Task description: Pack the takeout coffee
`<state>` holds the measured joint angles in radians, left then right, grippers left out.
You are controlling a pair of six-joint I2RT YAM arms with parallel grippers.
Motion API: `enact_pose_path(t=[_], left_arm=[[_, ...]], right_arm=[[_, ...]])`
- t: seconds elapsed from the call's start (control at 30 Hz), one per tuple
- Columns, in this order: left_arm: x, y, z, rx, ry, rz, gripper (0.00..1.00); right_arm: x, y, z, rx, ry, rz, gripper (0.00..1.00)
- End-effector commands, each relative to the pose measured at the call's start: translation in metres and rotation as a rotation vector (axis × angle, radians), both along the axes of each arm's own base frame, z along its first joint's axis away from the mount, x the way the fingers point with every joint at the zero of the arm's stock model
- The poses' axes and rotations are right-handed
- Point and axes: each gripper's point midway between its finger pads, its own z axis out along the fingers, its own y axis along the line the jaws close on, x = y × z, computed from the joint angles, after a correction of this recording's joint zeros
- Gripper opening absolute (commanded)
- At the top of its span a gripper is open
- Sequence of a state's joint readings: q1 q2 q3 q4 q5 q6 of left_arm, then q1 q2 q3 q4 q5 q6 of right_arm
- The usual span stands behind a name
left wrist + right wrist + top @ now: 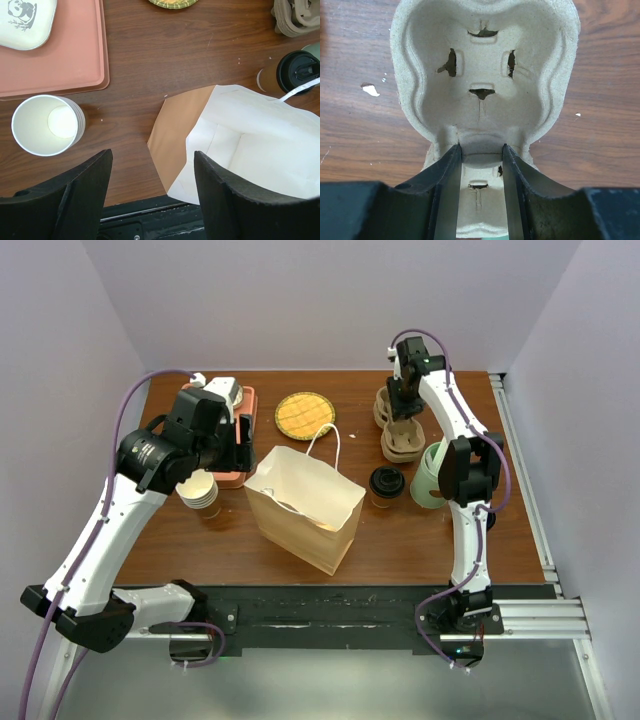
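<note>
The takeout coffee [386,484], a tan paper cup with a black lid, stands on the table right of the open paper bag [305,505]. It also shows in the left wrist view [295,70], beyond the bag [250,145]. My left gripper [243,443] is open and empty, above the bag's left edge [152,155]. My right gripper [404,425] is closed on the middle ridge of a pulp cup carrier [485,75], which lies behind the coffee [403,443]. Its fingertips [481,147] touch the ridge on both sides.
A stack of lidless cups [200,490] stands left of the bag, beside a pink tray [248,398] with a white box [25,20]. A woven coaster [303,413] and more carriers [383,408] lie at the back. A pale-green cup [430,475] stands right of the coffee.
</note>
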<state>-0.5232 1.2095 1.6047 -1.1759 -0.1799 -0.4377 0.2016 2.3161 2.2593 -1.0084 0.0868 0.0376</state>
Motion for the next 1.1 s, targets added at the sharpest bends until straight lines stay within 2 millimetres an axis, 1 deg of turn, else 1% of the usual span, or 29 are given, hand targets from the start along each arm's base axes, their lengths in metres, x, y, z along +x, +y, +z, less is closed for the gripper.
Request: enact_pose_path(t=[0.0, 0.1, 0.13, 0.2, 0.23, 0.3, 0.33, 0.37, 0.43, 0.47, 0.5, 0.53, 0.57, 0.6, 0.63, 0.67, 0.73, 0.77, 0.8, 0.83, 0.87, 0.9, 0.97, 1.0, 1.03, 1.07], left_arm=[[0.002, 0.002, 0.009, -0.027, -0.036, 0.031, 0.7], [0.001, 0.002, 0.007, -0.03, -0.029, 0.03, 0.69], [0.001, 0.002, 0.006, -0.027, -0.027, 0.031, 0.68], [0.002, 0.004, 0.003, -0.009, -0.027, 0.034, 0.68], [0.003, 0.005, 0.003, -0.005, -0.03, 0.033, 0.68], [0.004, 0.006, 0.007, 0.002, -0.044, 0.031, 0.68], [0.004, 0.006, 0.008, 0.003, -0.046, 0.031, 0.68], [0.005, 0.006, 0.01, 0.003, -0.054, 0.029, 0.68], [0.004, 0.003, 0.013, -0.004, -0.059, 0.006, 0.67], [0.004, 0.002, 0.012, -0.007, -0.057, -0.004, 0.66], [0.003, -0.001, 0.012, -0.019, -0.052, -0.012, 0.66], [0.002, -0.001, 0.012, -0.025, -0.054, -0.015, 0.66], [0.001, -0.003, 0.007, -0.03, -0.043, -0.018, 0.66], [0.0, -0.004, 0.005, -0.036, -0.041, -0.023, 0.66], [-0.001, -0.004, 0.006, -0.045, -0.05, -0.026, 0.66], [-0.002, -0.005, 0.0, -0.046, -0.039, -0.029, 0.66], [-0.002, -0.006, 0.0, -0.056, -0.044, -0.034, 0.65], [-0.002, -0.007, -0.002, -0.057, -0.043, -0.034, 0.65], [-0.001, -0.007, -0.001, -0.06, -0.046, -0.03, 0.65], [0.0, -0.009, 0.0, -0.067, -0.05, -0.031, 0.65], [0.0, -0.01, 0.001, -0.075, -0.051, -0.032, 0.65], [0.001, -0.01, 0.002, -0.08, -0.053, -0.025, 0.65], [0.001, -0.011, 0.002, -0.09, -0.051, -0.018, 0.65], [0.002, -0.013, 0.003, -0.1, -0.053, -0.024, 0.65], [0.001, -0.014, 0.004, -0.105, -0.056, -0.025, 0.65], [0.001, -0.014, 0.002, -0.106, -0.052, -0.026, 0.65]], right_arm=[[0.005, -0.005, 0.082, 0.01, -0.172, 0.002, 0.2], [0.001, 0.0, 0.108, 0.047, -0.223, 0.014, 0.19], [-0.004, 0.002, 0.126, 0.071, -0.255, 0.016, 0.19], [-0.009, 0.002, 0.143, 0.084, -0.289, 0.007, 0.19], [-0.014, 0.0, 0.159, 0.086, -0.322, 0.003, 0.18], [-0.02, -0.001, 0.176, 0.095, -0.351, 0.005, 0.18], [-0.023, 0.004, 0.189, 0.12, -0.374, 0.023, 0.17], [-0.03, 0.006, 0.208, 0.142, -0.41, 0.034, 0.17], [-0.042, 0.014, 0.232, 0.195, -0.456, 0.055, 0.17], [-0.056, 0.026, 0.256, 0.25, -0.498, 0.097, 0.17], [-0.065, 0.034, 0.271, 0.288, -0.527, 0.114, 0.16], [-0.073, 0.042, 0.282, 0.312, -0.547, 0.141, 0.16], [-0.085, 0.061, 0.292, 0.347, -0.561, 0.199, 0.16], [-0.101, 0.069, 0.311, 0.364, -0.601, 0.236, 0.17], [-0.111, 0.079, 0.32, 0.377, -0.616, 0.262, 0.17], [-0.126, 0.099, 0.328, 0.4, -0.625, 0.317, 0.17], [-0.15, 0.115, 0.348, 0.468, -0.643, 0.351, 0.17], [-0.163, 0.13, 0.354, 0.508, -0.64, 0.388, 0.17], [-0.18, 0.139, 0.369, 0.572, -0.654, 0.425, 0.17], [-0.188, 0.146, 0.373, 0.599, -0.655, 0.441, 0.17], [-0.201, 0.158, 0.378, 0.635, -0.652, 0.475, 0.17], [-0.209, 0.165, 0.39, 0.696, -0.666, 0.481, 0.16], [-0.237, 0.184, 0.392, 0.796, -0.613, 0.567, 0.14], [-0.246, 0.191, 0.395, 0.834, -0.605, 0.59, 0.14], [-0.255, 0.195, 0.391, 0.843, -0.589, 0.609, 0.14], [-0.268, 0.204, 0.389, 0.853, -0.572, 0.643, 0.14]])
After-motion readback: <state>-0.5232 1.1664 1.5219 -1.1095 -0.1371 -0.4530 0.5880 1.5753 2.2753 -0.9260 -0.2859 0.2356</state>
